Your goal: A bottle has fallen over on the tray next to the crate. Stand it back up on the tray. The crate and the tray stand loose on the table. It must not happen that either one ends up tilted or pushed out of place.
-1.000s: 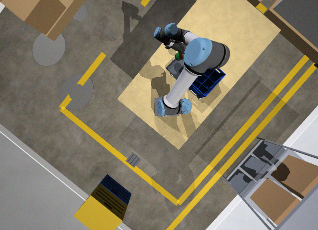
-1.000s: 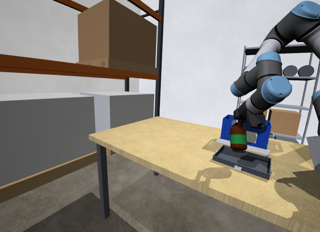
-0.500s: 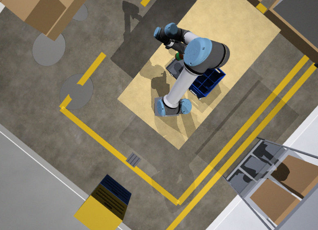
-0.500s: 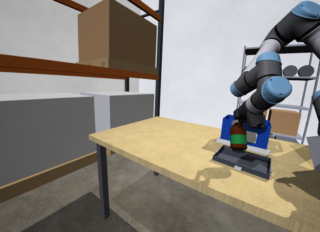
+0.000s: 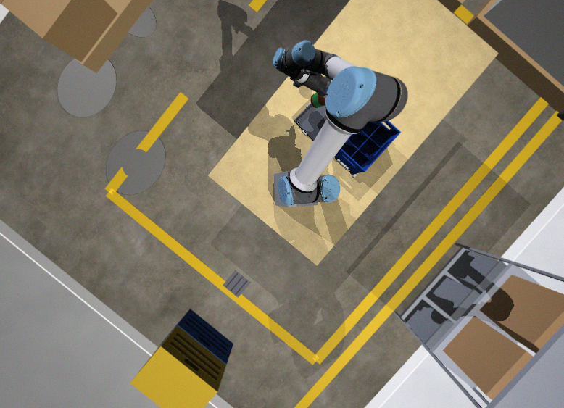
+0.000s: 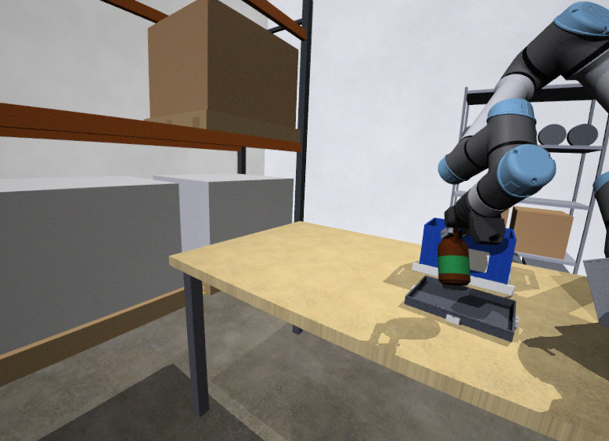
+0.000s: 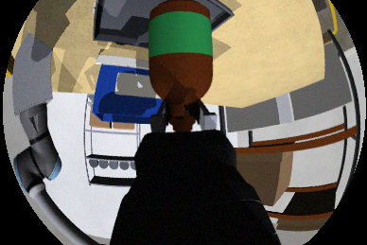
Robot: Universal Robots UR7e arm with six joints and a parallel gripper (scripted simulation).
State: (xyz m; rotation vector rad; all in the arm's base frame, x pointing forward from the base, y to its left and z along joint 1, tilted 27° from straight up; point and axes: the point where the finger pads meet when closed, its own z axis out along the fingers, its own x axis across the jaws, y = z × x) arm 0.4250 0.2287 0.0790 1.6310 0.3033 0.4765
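My gripper (image 6: 452, 233) (image 7: 182, 107) is shut on the neck of a brown bottle (image 6: 452, 264) (image 7: 182, 49) (image 5: 314, 99) with a green label. The bottle hangs tilted, neck up, with its base low over the back left part of the dark grey tray (image 6: 459, 316) (image 7: 104, 8) (image 5: 304, 120). I cannot tell whether the base touches the tray floor. The blue crate (image 6: 499, 266) (image 7: 115, 102) (image 5: 370, 145) stands right behind the tray. In the overhead view the arm hides most of the bottle and the fingers.
Tray and crate stand on a wooden table (image 6: 295, 259) (image 5: 409, 43). The robot's base (image 5: 304, 189) (image 6: 597, 288) is mounted near them on the table. A metal shelf rack with a cardboard box (image 6: 541, 232) stands behind the crate.
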